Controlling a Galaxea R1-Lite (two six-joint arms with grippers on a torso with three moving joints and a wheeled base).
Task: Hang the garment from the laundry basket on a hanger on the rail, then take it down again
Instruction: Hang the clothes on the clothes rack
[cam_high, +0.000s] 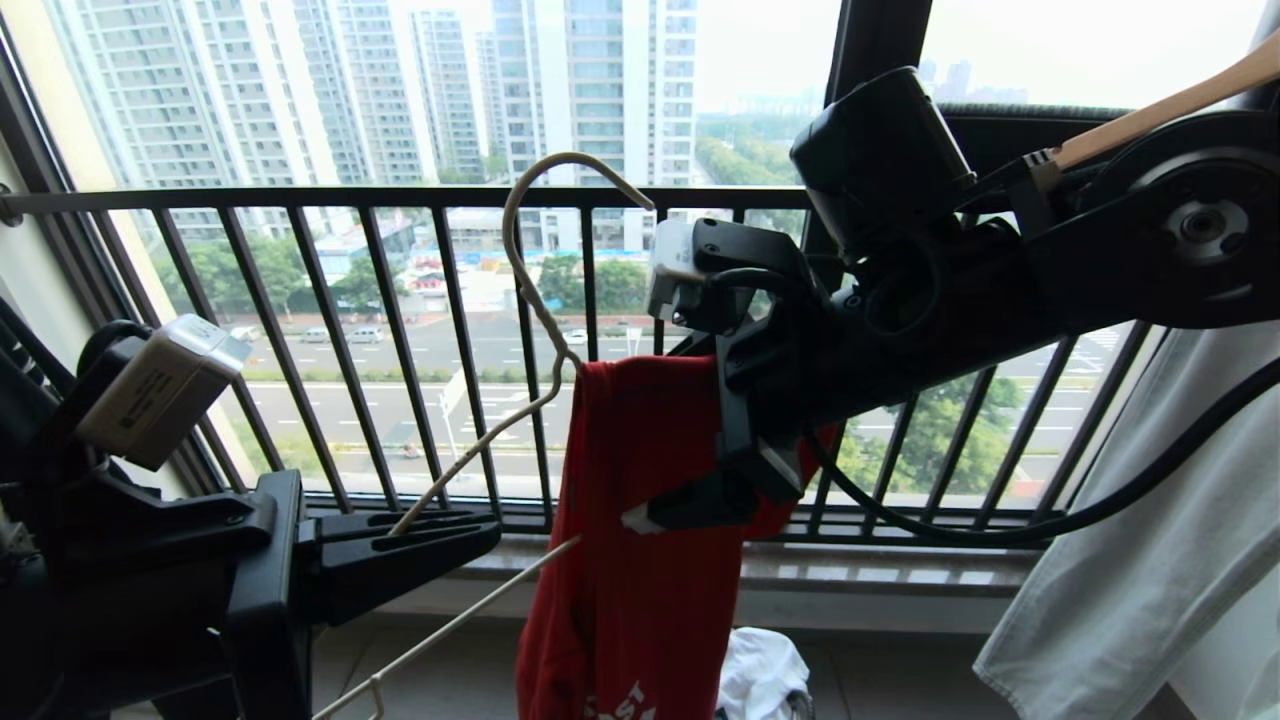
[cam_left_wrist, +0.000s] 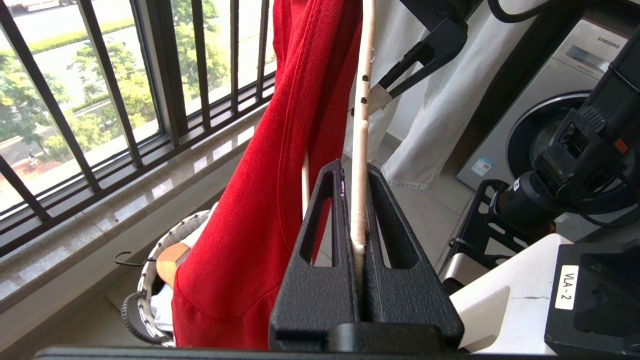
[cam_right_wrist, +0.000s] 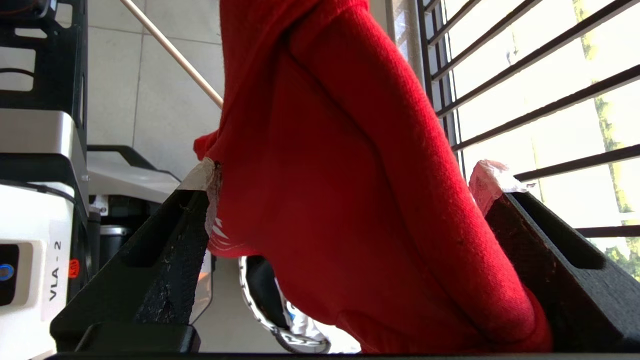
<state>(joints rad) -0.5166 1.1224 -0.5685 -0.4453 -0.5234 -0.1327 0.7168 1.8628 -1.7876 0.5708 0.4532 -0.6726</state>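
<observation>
**Left gripper pinches hanger, right gripper spread around red shirt**

Left gripper (cam_left_wrist: 359, 210) is clenched on the cream wire hanger (cam_high: 535, 300), gripping one sloping arm of it, hook uppermost before the window railing (cam_high: 400, 200). Right gripper (cam_right_wrist: 345, 200) stands wide, its fingers either side of the garment (cam_high: 640, 520), which hangs from the hanger's neck. Below it sits the laundry basket (cam_left_wrist: 150, 280) on the floor.
</observation>
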